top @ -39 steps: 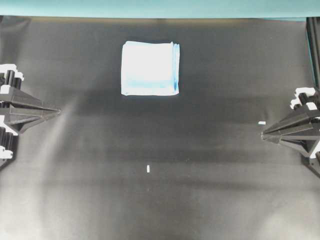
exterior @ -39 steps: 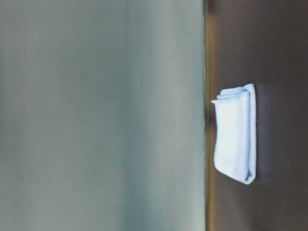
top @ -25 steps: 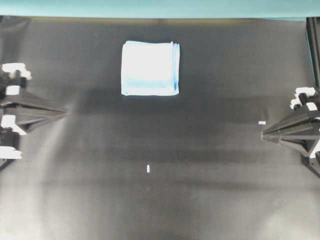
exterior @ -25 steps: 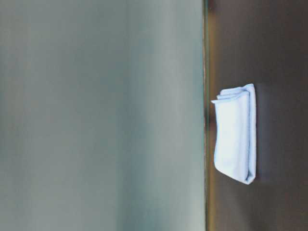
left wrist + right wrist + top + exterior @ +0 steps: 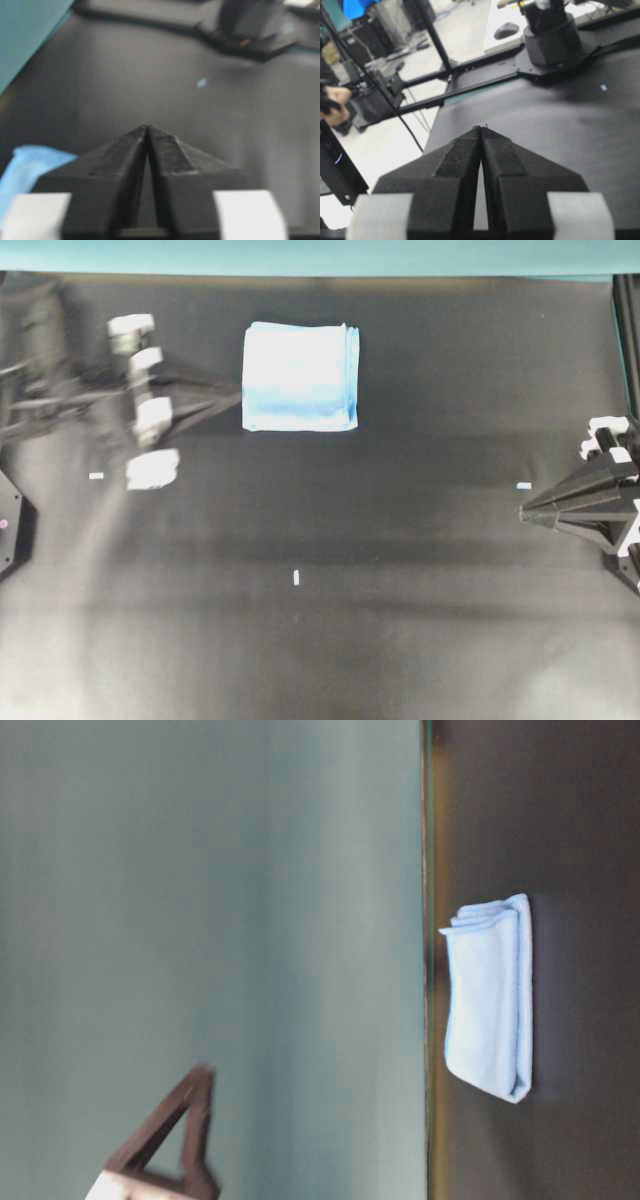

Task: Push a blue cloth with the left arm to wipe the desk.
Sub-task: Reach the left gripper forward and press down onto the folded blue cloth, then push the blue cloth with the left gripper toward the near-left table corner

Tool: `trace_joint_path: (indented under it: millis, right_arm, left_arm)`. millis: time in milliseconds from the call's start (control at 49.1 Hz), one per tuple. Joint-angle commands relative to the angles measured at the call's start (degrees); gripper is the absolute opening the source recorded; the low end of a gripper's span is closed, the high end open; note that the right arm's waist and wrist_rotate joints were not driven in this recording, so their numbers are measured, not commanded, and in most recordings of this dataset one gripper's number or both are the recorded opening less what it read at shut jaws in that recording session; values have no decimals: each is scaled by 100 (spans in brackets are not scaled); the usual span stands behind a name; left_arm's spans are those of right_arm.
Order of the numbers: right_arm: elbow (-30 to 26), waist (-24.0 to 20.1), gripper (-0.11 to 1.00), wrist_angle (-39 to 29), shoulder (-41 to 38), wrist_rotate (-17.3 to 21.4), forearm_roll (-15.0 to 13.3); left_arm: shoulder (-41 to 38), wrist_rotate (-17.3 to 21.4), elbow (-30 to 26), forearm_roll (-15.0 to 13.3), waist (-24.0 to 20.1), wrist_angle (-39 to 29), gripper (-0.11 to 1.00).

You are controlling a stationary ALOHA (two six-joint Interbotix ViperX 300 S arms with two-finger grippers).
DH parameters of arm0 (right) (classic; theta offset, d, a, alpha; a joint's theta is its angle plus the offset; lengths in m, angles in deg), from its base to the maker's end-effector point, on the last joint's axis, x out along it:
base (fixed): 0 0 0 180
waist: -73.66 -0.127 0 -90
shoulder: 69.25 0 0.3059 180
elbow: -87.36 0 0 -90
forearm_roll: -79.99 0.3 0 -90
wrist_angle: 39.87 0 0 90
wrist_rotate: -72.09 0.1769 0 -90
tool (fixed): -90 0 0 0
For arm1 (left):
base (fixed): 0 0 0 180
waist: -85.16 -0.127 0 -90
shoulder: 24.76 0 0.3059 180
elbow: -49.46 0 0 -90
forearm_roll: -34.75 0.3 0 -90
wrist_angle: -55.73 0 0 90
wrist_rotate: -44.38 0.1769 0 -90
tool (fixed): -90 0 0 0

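Cloth first: the blue cloth (image 5: 299, 377) lies flat and folded on the desk (image 5: 400, 540), toward the far side near the teal strip (image 5: 320, 255), with its layered edges on the right in your overhead view. That view alone gives you both arms at once. The left arm (image 5: 60, 400) shows blurred, and the left gripper (image 5: 236, 393) has its tip right at the cloth's left edge; whether it touches, you cannot tell from there. The right gripper (image 5: 524, 512) sits well apart at the desk's right side, near a small white tape mark (image 5: 523, 485).

The table-level view shows you what the overhead cannot: the cloth's thickness, several layers stacked, and the left gripper as a dark wedge above the surface in the lower left.

Your left wrist view settles the jaws: the two black fingers meet at the tip with only a thin slit between them, holding nothing, with a corner of the cloth in the lower left of the frame. The right wrist view shows the same for the right gripper, fingers pressed together at the tip and empty.

No containers appear in any view.
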Motion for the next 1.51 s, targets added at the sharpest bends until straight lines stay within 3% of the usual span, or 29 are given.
trace_joint_path:
  millis: [0,183,265,448,693,978,1488]
  right_arm:
    - [-132,0,-1,26,-18,0,0]
    - [-132,-9,-1,9,-9,0,9]
    - [-123,0,-1,18,-9,0,0]
    - [-114,0,-1,-44,9,9,0]
    - [-114,-9,-1,-149,35,0,9]
    - [-105,-9,-1,-299,97,0,0]
    - [-105,-9,-1,-299,132,0,9]
  left_arm:
    - [-545,-9,-413,18,-246,-167,21]
    - [-1564,0,-958,18,-606,-554,73]
    - [-1942,0,-1257,18,-747,-826,88]
    - [-2584,44,-1828,18,-923,-1283,86]
    - [-3190,62,-2162,26,-1090,-1336,86]
    - [-3709,-9,-2180,18,-1318,-1292,86]
    - [-4008,-18,-2048,18,-1318,-1266,86]
